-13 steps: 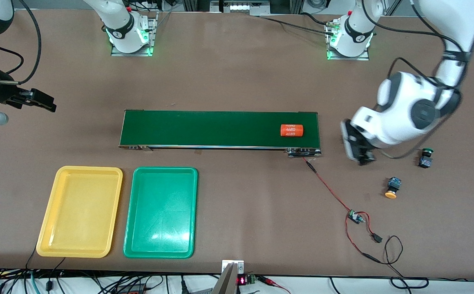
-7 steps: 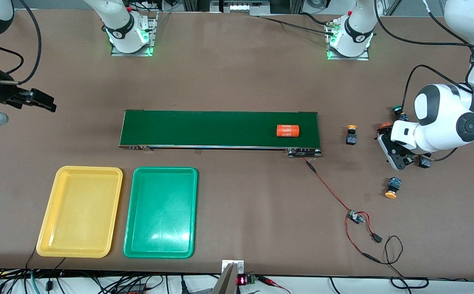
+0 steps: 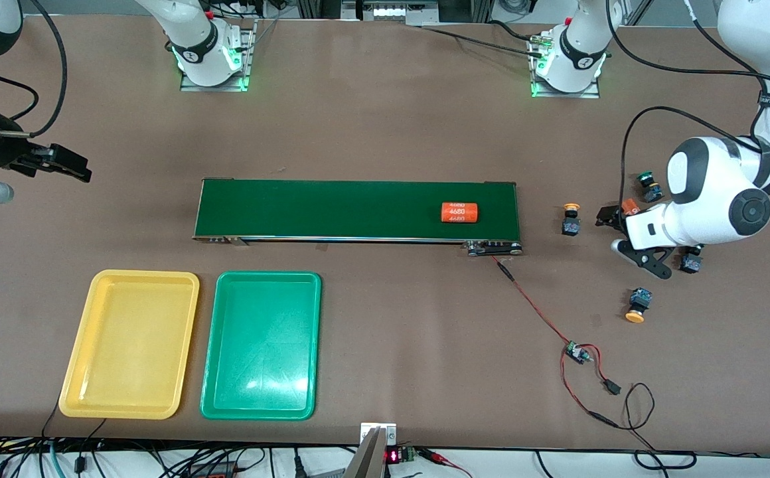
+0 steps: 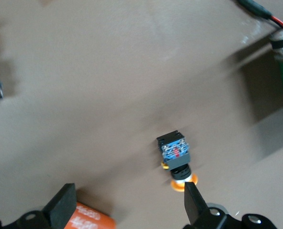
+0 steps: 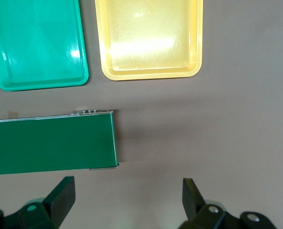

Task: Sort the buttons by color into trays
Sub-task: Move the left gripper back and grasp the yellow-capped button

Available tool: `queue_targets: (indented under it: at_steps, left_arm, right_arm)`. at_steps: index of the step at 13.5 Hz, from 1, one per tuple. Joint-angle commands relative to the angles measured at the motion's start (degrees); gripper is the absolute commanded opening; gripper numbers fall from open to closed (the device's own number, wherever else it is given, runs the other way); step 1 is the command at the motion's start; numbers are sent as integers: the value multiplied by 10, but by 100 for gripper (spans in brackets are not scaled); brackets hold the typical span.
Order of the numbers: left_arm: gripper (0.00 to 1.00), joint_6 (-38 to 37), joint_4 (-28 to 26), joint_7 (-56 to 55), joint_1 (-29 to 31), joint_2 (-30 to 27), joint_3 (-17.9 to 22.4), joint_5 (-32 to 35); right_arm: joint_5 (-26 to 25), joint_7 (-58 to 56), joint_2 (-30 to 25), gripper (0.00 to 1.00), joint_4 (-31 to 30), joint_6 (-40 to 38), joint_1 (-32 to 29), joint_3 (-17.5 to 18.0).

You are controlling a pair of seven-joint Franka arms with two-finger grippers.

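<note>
Four buttons lie near the left arm's end of the table. One yellow-capped button [image 3: 570, 219] [image 4: 177, 157] sits just off the belt's end, and another [image 3: 636, 305] is nearer the front camera. A green-capped button [image 3: 648, 184] lies by the left arm. A dark-bodied button [image 3: 690, 260] has its cap hidden under that arm. My left gripper [image 3: 618, 234] [image 4: 128, 200] hangs open and empty between them, low over the table. My right gripper [image 3: 60, 162] [image 5: 127, 195] waits open at the right arm's end. The yellow tray [image 3: 129, 344] [image 5: 148, 38] and green tray [image 3: 261, 345] [image 5: 36, 43] stand empty.
A dark-green conveyor belt [image 3: 358, 209] [image 5: 51, 143] carries an orange 4680 cylinder [image 3: 459, 212]. A second orange cylinder [image 3: 629, 207] [image 4: 89, 220] lies beside my left gripper. A small circuit board with red and black wires [image 3: 577, 352] lies nearer the front camera.
My left arm swung away from the belt's end, uncovering a yellow and a green button, then settled beside the loose cylinder. The cylinder on the belt travelled toward the right arm's end. The right arm stayed still.
</note>
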Motion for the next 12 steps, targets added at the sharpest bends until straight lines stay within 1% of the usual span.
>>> queue_targets:
  at_steps: [1,6,8,12]
  left_arm:
    - [100,30,-20,-88,-16,9,3,1]
    - [100,159,-106,-142,-22,10,-3,0]
    - [100,177,-123,-160,-26,11,-4,-1]
    - [100,178,-132,-166,-43,13,-9,0]
  right_arm:
    - [8,8,-2,100,1,1,-3,1]
    - [8,9,-2,100,1,1,-2,1]
    - [8,8,-2,100,1,1,-3,1]
    - [8,8,-2,100,1,0,-3,1]
